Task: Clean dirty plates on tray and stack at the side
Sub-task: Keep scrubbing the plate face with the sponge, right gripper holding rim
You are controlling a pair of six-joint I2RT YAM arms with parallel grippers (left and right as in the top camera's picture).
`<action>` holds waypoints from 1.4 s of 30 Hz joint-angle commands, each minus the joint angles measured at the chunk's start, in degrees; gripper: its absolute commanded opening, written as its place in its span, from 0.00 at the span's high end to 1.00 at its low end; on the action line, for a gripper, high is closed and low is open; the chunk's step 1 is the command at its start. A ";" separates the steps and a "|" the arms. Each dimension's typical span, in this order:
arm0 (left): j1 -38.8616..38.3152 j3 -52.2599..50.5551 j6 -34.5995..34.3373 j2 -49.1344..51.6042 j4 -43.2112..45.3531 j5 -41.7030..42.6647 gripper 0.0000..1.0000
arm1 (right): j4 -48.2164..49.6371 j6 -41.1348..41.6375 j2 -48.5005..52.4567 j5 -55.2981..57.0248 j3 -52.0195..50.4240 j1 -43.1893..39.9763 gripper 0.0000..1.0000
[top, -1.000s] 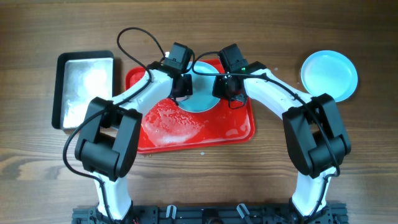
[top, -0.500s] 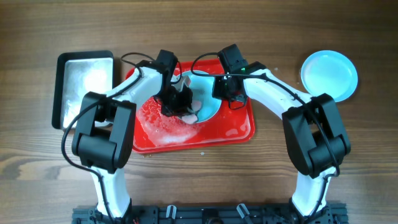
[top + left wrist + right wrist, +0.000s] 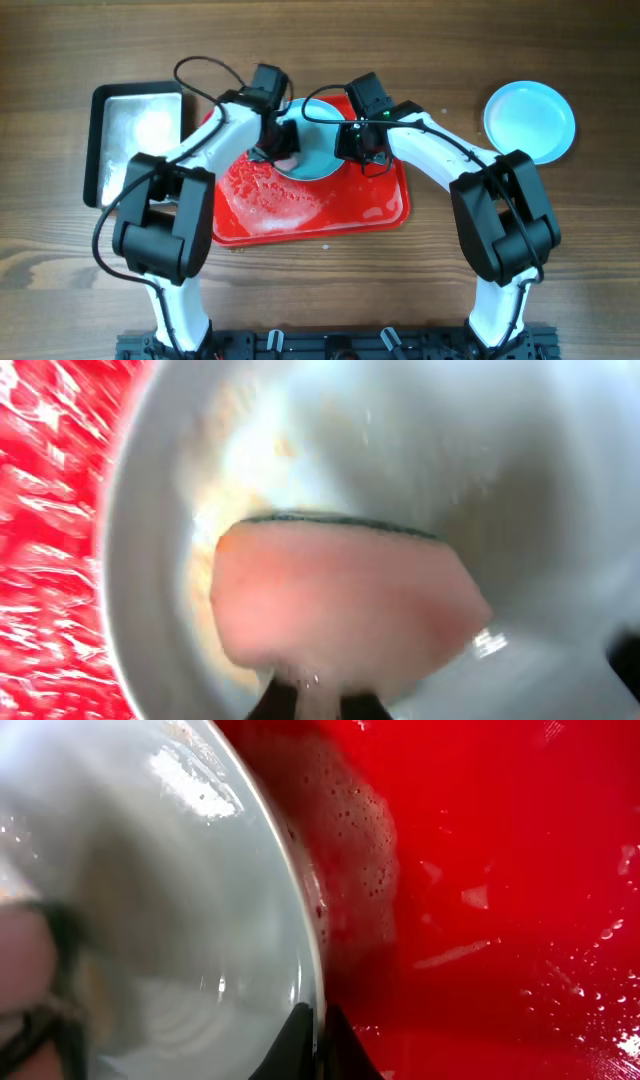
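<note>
Clamping the plate [image 3: 318,152] rim, right end effector [image 3: 313,1032]; left end effector [image 3: 316,702] grips sponge [image 3: 340,600] atop.

Overhead view straight down over the whole table [image 3: 400,300], both wrist views very close (partly blurred), each facing the same plate [image 3: 400,460] on the tray [image 3: 500,870].

A robotics lab bench: two mounted arms [image 3: 165,215] at a wooden table [image 3: 60,300].

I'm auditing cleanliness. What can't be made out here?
Overhead: the left end effector and right end effector cover parts of the round pale aqua plastic plate on the red rectangular plastic tray.
Left wrist: the pink sponge hides the plate's centre.
Right wrist: plate's left part blurred; fingertips cut off at bottom edge.
</note>
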 commanded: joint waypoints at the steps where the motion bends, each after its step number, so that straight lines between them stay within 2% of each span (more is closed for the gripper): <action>1: -1.99 -1.97 -5.25 4.92 3.58 -27.06 0.96 | -0.70 -0.50 1.22 0.79 -0.17 -0.20 0.96; 3: -3.63 -1.90 -6.62 4.81 3.69 -32.17 0.96 | -0.70 -0.55 1.22 0.76 -0.17 -0.20 0.96; 6: -3.45 -0.02 -8.48 1.31 -0.31 -32.20 0.96 | -0.63 -0.74 1.22 0.55 -0.17 -0.20 0.96; 10: -3.32 1.90 -6.29 -9.25 -2.51 -24.94 0.96 | -0.50 -0.76 1.22 0.33 -0.17 -0.20 0.96; 13: -3.32 1.88 -5.88 -11.43 -3.02 -22.77 0.96 | -0.48 -0.87 1.22 0.33 -0.17 -0.20 0.96; 16: -3.39 1.62 -2.62 -9.57 -1.40 -16.24 0.96 | -0.46 -0.85 1.22 0.28 -0.17 -0.20 0.96; 25: -4.07 0.70 4.28 2.54 1.36 -11.61 0.96 | -0.42 -0.96 1.22 -0.09 -0.17 -0.20 0.96; 31: -4.04 0.57 2.47 8.70 -6.27 -12.72 0.96 | -0.39 -0.96 1.22 -0.09 -0.17 -0.20 0.96; 36: -4.00 -4.63 -3.41 11.30 -0.22 -14.19 0.96 | -0.39 -1.11 1.22 -0.11 -0.17 -0.20 0.96; 39: -3.89 -5.66 -2.82 11.30 -2.19 -8.20 0.96 | -0.37 -1.09 1.22 -0.11 -0.17 -0.20 0.96; 42: -3.26 -5.64 2.03 11.30 -7.74 -1.51 0.96 | -0.37 -1.11 1.22 -0.15 -0.17 -0.20 0.96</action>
